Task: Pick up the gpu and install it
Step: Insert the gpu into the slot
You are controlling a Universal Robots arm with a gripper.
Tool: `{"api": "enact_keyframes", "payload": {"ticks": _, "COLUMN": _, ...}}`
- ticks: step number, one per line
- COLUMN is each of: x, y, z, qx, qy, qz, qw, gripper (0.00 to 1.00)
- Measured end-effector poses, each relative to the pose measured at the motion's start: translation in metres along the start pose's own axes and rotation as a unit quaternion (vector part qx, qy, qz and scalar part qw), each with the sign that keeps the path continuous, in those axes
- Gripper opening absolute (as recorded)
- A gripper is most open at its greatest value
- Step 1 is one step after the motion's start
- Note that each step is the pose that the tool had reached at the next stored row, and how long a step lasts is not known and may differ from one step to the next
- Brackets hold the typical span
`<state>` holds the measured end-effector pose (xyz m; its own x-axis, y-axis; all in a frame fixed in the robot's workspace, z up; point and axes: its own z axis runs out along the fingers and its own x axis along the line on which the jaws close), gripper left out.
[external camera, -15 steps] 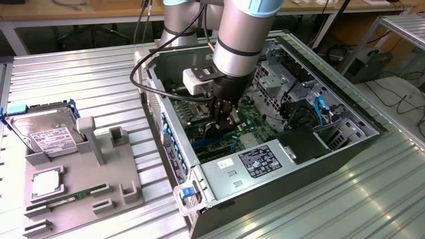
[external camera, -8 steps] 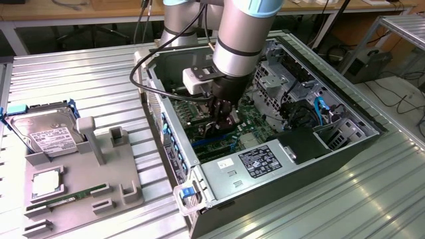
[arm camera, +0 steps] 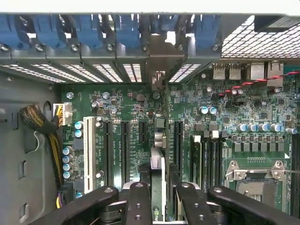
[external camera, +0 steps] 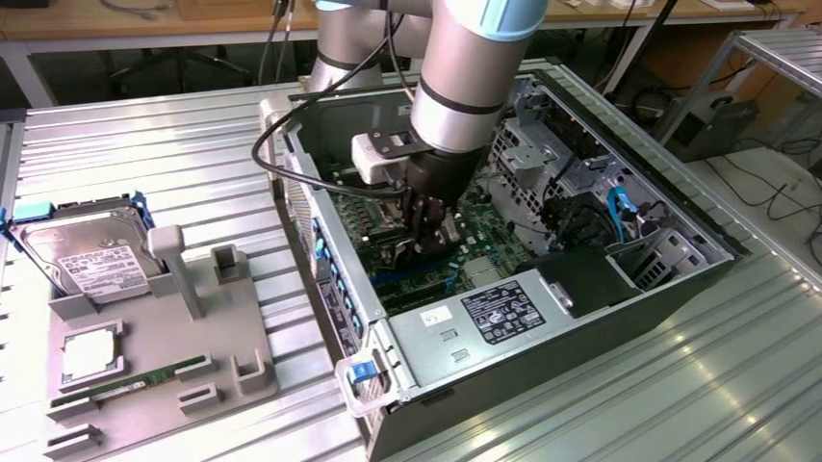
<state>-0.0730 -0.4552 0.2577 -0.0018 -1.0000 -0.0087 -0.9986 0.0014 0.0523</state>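
- The open computer case [external camera: 514, 289] lies on its side on the ribbed metal table [external camera: 154, 154], toward the exterior view's right, with the green motherboard [arm camera: 117, 108] facing up inside.
- The robot arm [external camera: 469, 67] reaches down from the far side into the middle of the case.
- A grey holder tray [external camera: 154, 337] sits on the table at the exterior view's left, well apart from the case.
- A silver hard drive [external camera: 84, 252] with a white label stands at the tray's far end; a narrow green memory stick [external camera: 135, 377] lies near its near end.
- The gripper [arm camera: 159, 197] hangs low over the motherboard, its black fingers [arm camera: 138, 201] drawn narrow and clamped on the gpu [arm camera: 158, 140].
- The gpu stands on edge between the fingers, seen as a thin strip, with its silver bracket [arm camera: 159, 65] reaching the row of rear slots beside the blue clips [arm camera: 93, 28]. Whether it is seated in a slot I cannot tell.
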Motion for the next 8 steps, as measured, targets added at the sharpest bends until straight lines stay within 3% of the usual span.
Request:
{"api": "enact_keyframes", "payload": {"ticks": 1, "x": 0.000, "y": -0.0003, "z": 0.0050, "qx": -0.0005, "qy": -0.0001, "qz": 0.000, "qw": 1.0000, "gripper": 0.26}}
{"api": "enact_keyframes", "payload": {"ticks": 3, "x": 0.000, "y": -0.0003, "z": 0.0058, "qx": -0.0004, "qy": -0.0003, "qz": 0.001, "qw": 1.0000, "gripper": 0.27}}
{"api": "enact_keyframes", "payload": {"ticks": 4, "x": 0.000, "y": -0.0001, "z": 0.0009, "qx": -0.0005, "qy": -0.0002, "qz": 0.001, "qw": 1.0000, "gripper": 0.34}}
{"api": "enact_keyframes", "payload": {"ticks": 5, "x": -0.001, "y": 0.0009, "z": -0.0164, "qx": -0.0005, "qy": -0.0002, "qz": 0.001, "qw": 1.0000, "gripper": 0.34}}
{"api": "enact_keyframes", "payload": {"ticks": 6, "x": -0.002, "y": 0.0016, "z": -0.0171, "qx": -0.0005, "qy": 0.0000, "qz": 0.001, "qw": 1.0000, "gripper": 0.34}}
{"api": "enact_keyframes", "payload": {"ticks": 7, "x": -0.013, "y": 0.0099, "z": -0.0161, "qx": 0.0000, "qy": 0.0053, "qz": 0.001, "qw": 1.0000, "gripper": 0.11}}
{"api": "enact_keyframes", "payload": {"ticks": 8, "x": -0.013, "y": 0.0105, "z": -0.0098, "qx": 0.0002, "qy": 0.0058, "qz": 0.000, "qw": 1.0000, "gripper": 0.11}}
